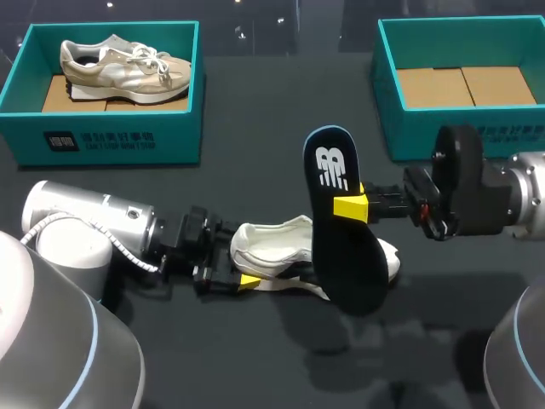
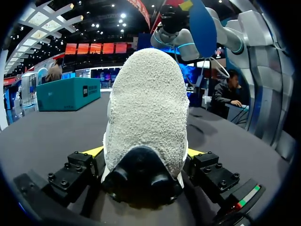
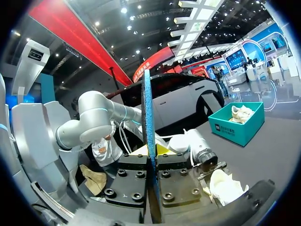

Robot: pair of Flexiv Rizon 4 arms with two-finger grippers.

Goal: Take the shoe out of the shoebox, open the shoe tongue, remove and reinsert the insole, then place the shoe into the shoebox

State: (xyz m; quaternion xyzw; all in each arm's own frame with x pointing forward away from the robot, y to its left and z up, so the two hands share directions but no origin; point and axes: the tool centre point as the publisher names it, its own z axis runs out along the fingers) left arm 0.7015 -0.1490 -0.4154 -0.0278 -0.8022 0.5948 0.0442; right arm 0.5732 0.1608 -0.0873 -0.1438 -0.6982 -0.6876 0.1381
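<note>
A white shoe (image 1: 277,251) lies on the dark table, toe toward the right. My left gripper (image 1: 237,271) is at its heel. In the left wrist view the heel (image 2: 148,103) fills the space between the widely spread fingers (image 2: 94,151), so the gripper (image 2: 145,153) is open around it. My right gripper (image 1: 351,207) is shut on a black insole (image 1: 345,256) and holds it upright above the shoe's front half. In the right wrist view the insole (image 3: 148,122) stands edge-on between the closed fingers of the gripper (image 3: 150,149), with the shoe (image 3: 225,186) below.
A teal shoebox (image 1: 111,136) at the back left holds a second, beige shoe (image 1: 123,68). Another teal shoebox (image 1: 409,128) at the back right shows only its cardboard floor. Bare dark tabletop lies between the boxes and along the front edge.
</note>
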